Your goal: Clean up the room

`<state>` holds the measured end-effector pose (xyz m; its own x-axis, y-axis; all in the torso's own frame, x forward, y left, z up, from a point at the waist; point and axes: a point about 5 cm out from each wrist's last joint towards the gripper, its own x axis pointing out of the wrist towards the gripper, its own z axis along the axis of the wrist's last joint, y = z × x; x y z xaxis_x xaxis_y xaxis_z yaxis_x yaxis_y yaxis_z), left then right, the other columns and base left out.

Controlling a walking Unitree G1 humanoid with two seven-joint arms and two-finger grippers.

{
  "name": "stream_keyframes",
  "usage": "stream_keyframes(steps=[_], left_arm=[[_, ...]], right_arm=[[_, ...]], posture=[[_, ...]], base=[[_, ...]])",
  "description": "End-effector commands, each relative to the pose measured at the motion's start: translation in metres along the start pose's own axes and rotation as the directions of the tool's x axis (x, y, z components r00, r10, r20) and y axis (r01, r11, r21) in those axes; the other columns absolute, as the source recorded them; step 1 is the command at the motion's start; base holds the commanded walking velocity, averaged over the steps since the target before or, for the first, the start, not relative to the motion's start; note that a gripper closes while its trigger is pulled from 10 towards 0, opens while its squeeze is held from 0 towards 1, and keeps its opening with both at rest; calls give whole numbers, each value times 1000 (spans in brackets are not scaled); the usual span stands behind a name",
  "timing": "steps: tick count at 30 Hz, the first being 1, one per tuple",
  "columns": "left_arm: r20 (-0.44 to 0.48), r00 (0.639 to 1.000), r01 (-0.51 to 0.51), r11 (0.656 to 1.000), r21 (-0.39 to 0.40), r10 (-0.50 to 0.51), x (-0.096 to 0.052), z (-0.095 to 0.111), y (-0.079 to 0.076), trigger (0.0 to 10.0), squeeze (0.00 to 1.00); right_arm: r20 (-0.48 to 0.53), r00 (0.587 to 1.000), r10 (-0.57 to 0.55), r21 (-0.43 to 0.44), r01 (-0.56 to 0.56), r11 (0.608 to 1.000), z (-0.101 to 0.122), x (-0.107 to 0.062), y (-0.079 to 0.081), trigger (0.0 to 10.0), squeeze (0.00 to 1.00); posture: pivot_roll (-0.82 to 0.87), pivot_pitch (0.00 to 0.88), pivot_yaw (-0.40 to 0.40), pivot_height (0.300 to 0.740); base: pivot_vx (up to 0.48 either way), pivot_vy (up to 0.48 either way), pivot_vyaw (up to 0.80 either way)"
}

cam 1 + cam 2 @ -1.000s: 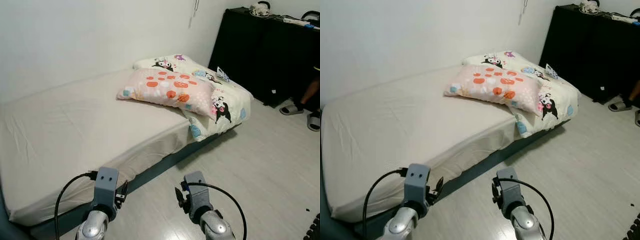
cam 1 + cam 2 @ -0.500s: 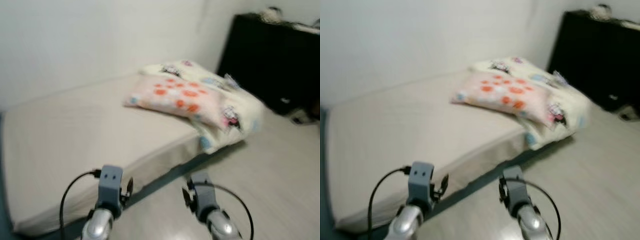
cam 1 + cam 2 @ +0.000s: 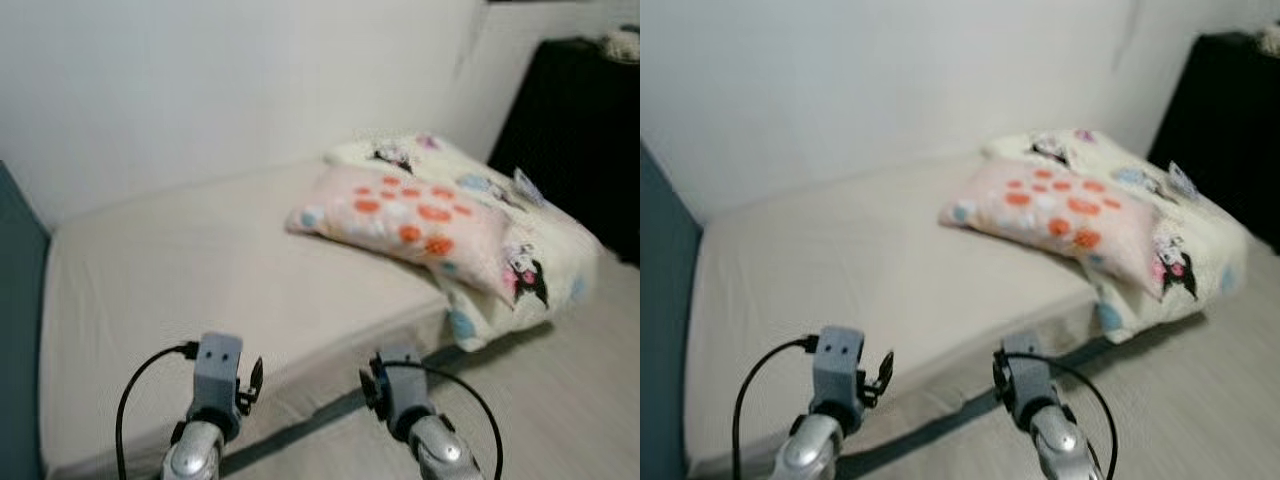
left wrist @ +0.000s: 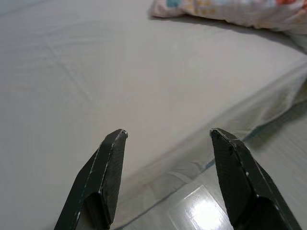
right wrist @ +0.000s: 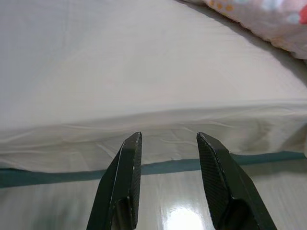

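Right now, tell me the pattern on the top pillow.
The pillow is pale pink with orange-red and white spots, clearest in the left eye view.

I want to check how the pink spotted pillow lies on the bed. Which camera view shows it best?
The left eye view: the whole pink spotted pillow lies on the bed, overlapping the cartoon-print blanket; the right eye view matches. Both wrist views catch just an edge of it.

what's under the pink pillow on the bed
The pink pillow lies partly on the beige sheet and partly on a cartoon-print blanket. Whatever lies beneath its middle is covered.
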<state>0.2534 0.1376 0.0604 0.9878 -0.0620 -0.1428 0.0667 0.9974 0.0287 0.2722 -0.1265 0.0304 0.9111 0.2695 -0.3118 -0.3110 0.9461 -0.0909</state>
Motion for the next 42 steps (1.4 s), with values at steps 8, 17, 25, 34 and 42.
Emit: stream_keyframes(steps=[8, 17, 25, 34, 42], left_arm=[[-21, 1000, -5, 1000, -7, 5, -2, -4, 2, 10000, 0], [-22, 1000, -6, 1000, -8, 5, -2, -4, 1, 10000, 0], [-22, 1000, -10, 1000, -7, 9, -1, -4, 2, 10000, 0], [-17, 1000, -26, 1000, -9, 25, -3, -5, 3, 10000, 0], [-15, 999, -38, 999, 7, 38, -4, -5, 5, 10000, 0]], right_arm=[[-24, 999, 40, -20, -40, 999, -6, -2, 7, 10000, 0], [-23, 999, 49, -31, -50, 998, -5, -2, 8, 10000, 0], [-18, 997, 73, -33, -74, 997, -6, -2, 10, 10000, 0], [-21, 997, 76, -27, -76, 997, -6, -2, 11, 10000, 0], [-24, 996, 86, -28, -87, 996, -6, -2, 12, 10000, 0]], posture=[[-20, 96, -39, 740], [-19, 96, -40, 740], [-18, 98, -40, 740], [-19, 100, -41, 740], [-18, 103, -40, 740]], base=[[294, 0, 141], [289, 0, 747], [277, 0, 200], [89, 0, 0], [0, 0, 0]])
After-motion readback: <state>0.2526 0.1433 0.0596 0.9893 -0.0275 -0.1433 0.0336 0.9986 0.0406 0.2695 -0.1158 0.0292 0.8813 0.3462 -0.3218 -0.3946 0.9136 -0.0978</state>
